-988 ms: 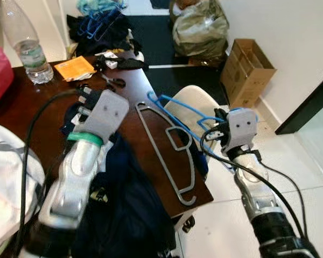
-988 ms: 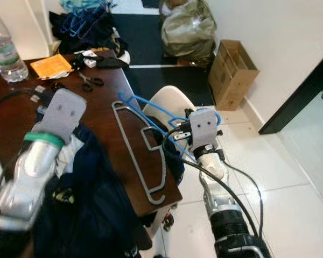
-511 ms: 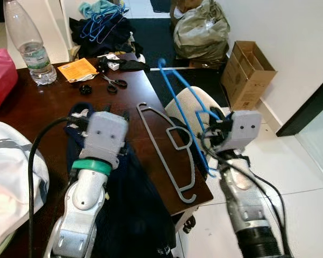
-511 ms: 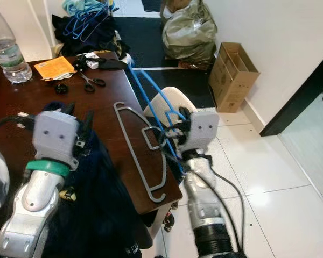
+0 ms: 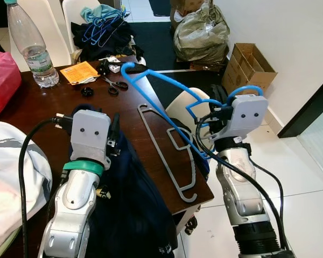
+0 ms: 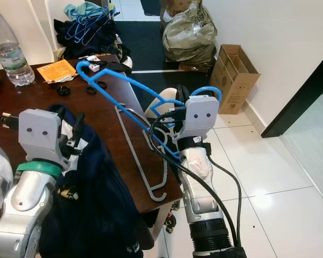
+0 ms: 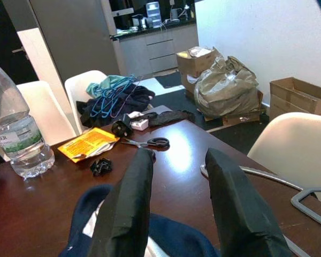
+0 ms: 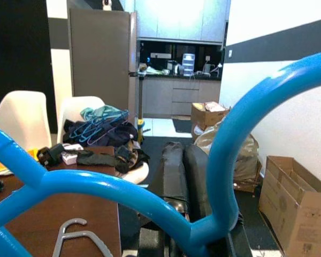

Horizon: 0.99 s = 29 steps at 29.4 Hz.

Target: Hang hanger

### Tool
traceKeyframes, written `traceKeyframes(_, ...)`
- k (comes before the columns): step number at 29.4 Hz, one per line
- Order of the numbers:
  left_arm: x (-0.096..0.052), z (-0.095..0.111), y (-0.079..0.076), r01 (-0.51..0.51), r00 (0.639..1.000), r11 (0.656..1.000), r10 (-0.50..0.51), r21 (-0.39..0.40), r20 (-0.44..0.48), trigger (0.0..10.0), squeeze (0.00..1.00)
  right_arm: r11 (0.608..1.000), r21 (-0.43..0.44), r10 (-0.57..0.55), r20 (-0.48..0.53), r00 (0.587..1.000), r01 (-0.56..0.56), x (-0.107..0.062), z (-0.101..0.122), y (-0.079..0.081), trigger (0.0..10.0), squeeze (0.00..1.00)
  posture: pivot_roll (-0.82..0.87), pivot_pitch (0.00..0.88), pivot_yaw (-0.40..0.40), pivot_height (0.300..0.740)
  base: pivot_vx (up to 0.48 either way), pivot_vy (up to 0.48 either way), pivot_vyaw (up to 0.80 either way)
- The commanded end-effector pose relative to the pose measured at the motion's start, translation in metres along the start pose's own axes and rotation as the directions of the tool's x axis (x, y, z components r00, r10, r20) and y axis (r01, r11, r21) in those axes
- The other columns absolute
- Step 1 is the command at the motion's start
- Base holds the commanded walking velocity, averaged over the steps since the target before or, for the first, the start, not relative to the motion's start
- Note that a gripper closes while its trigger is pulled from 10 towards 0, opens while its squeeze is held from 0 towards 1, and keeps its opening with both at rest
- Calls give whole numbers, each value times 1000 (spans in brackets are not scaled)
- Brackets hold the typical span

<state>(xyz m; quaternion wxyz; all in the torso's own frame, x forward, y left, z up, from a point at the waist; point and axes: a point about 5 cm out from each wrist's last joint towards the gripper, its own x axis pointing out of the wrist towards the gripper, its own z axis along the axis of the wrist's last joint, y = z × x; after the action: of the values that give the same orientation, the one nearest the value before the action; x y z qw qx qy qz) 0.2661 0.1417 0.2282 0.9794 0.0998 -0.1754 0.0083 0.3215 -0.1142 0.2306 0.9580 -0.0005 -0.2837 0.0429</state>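
My right gripper [image 5: 215, 115] is shut on a blue plastic hanger [image 5: 167, 80] beside the table's right edge. The hanger is lifted off the table; its long bar slants up and back over the dark wooden table [image 5: 48, 102], and its near end curls over my right gripper. In the right wrist view the black fingers [image 8: 174, 171] sit pressed together behind the blue bar [image 8: 96, 184]. A grey hanger [image 5: 167, 150] lies flat on the table near that edge. My left gripper [image 7: 179, 158] is open, hovering over a dark blue garment [image 5: 129, 204] that spills over the table's front.
A water bottle [image 5: 32, 45], an orange packet [image 5: 82, 70] and scissors [image 5: 113, 86] lie at the table's back. White cloth [image 5: 11, 172] lies front left. A white chair [image 5: 188, 107] stands under the right edge; a cardboard box [image 5: 247, 67] and a stuffed bag [image 5: 199, 32] sit on the floor beyond.
My right gripper has swung the blue hanger up, so its long bar now reaches over the table. My left wrist has drawn back toward me over the garment.
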Motion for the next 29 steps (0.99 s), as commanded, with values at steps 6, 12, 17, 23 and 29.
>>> traceKeyframes(6, 0, -4, -2, 10, 1000, 1000, -10, 4, -26, 10000, 0, 1000, 1, 8, -18, 1000, -8, -4, -1, 4, 10000, 0, 8, 83, 41, 740, -289, 0, 0)
traceKeyframes(12, 1, -3, -2, 10, 1000, 1000, -10, 4, -27, 10000, 0, 1000, -2, 13, -29, 999, -13, -5, -3, 4, 10000, 0, 9, 83, 43, 740, -367, 0, 0)
traceKeyframes(17, 1, -4, -2, 9, 1000, 1000, -9, 5, -27, 10000, 0, 1000, -4, 14, -34, 999, -14, -5, -4, 4, 10000, 0, 9, 82, 43, 740, -379, 0, 0)
traceKeyframes(23, 1, -4, -2, 10, 1000, 1000, -9, 6, -29, 10000, 0, 1000, -6, 18, -42, 999, -19, -6, -4, 5, 10000, 0, 7, 83, 44, 740, -376, 0, 0)
traceKeyframes(29, 1, -4, -2, 11, 999, 1000, -11, 6, -30, 10000, 0, 1000, -9, 22, -51, 998, -23, -6, -5, 5, 10000, 0, 6, 83, 42, 740, -366, 0, 0)
